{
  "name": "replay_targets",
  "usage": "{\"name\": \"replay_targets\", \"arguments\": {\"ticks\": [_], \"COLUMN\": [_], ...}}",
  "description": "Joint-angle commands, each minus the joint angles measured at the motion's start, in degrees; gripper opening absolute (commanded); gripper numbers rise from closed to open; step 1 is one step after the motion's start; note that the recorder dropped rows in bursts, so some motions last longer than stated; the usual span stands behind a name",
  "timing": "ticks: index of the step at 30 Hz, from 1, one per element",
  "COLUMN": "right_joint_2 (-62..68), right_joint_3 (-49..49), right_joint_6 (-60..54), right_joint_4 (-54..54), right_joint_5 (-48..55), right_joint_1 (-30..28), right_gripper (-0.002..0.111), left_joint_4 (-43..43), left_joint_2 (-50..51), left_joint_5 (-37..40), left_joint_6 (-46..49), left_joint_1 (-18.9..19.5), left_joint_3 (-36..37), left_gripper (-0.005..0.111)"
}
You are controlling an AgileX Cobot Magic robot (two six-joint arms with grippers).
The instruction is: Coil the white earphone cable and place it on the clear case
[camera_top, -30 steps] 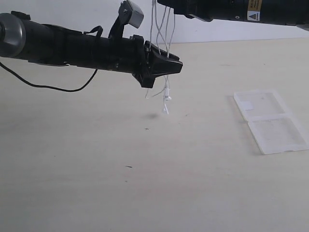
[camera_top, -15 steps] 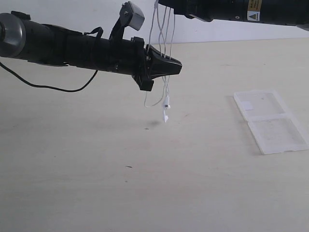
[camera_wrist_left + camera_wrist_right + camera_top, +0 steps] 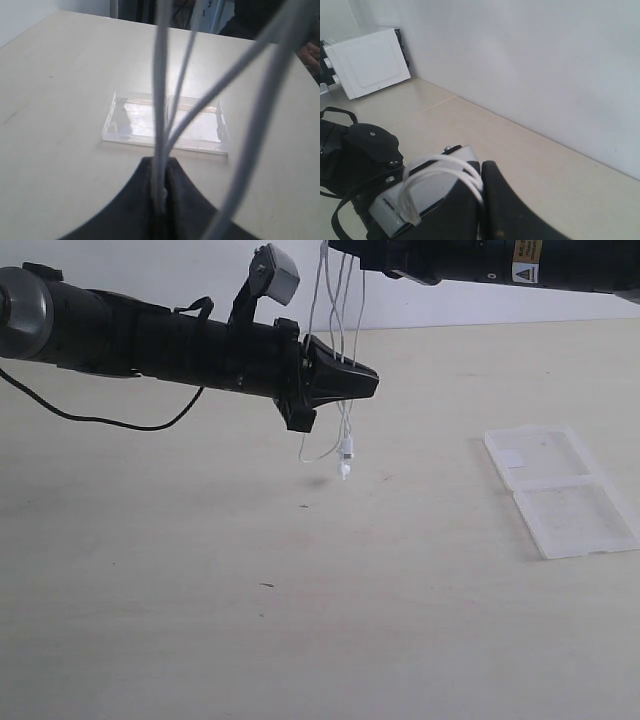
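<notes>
We are holding the left gripper (image 3: 366, 380) out above the table (image 3: 200, 600), its jaws pressing together on several strands of the white earphone cable (image 3: 346, 448). The cable is hanging in long loops from our right gripper (image 3: 481, 172) higher up, whose jaws are likewise clamping tight on it. An earbud is dangling just below the left gripper, clear of the tabletop. The clear case (image 3: 562, 490) is lying open and flat on the table, well apart to the right.
</notes>
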Motion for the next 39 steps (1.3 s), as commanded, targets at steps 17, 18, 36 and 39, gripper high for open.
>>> {"name": "replay_targets", "arguments": {"ticks": [17, 18, 36, 39], "right_joint_2": [-0.96, -0.96, -2.03, -2.03], "right_joint_3": [-0.41, -0.41, -0.41, -0.41], "right_joint_6": [-0.53, -0.53, -1.00, -1.00], "right_joint_4": [-1.01, -1.01, -1.00, -1.00], "right_joint_5": [1.67, 2.40, 7.78, 7.78], "right_joint_1": [-0.23, -0.23, -0.23, -0.23], "right_gripper": [0.000, 0.000, 0.000, 0.000], "left_joint_4": [0.35, 0.35, 1.59, 1.91], "left_joint_2": [0.13, 0.13, 0.01, -0.10], "left_joint_5": [1.11, 1.11, 1.11, 1.11], "left_joint_6": [-0.78, -0.87, -1.60, -1.60], "left_joint_1": [-0.26, -0.26, -0.26, -0.26], "left_joint_3": [0.12, 0.12, 0.12, 0.12], "left_gripper": [0.005, 0.005, 0.005, 0.005]}}
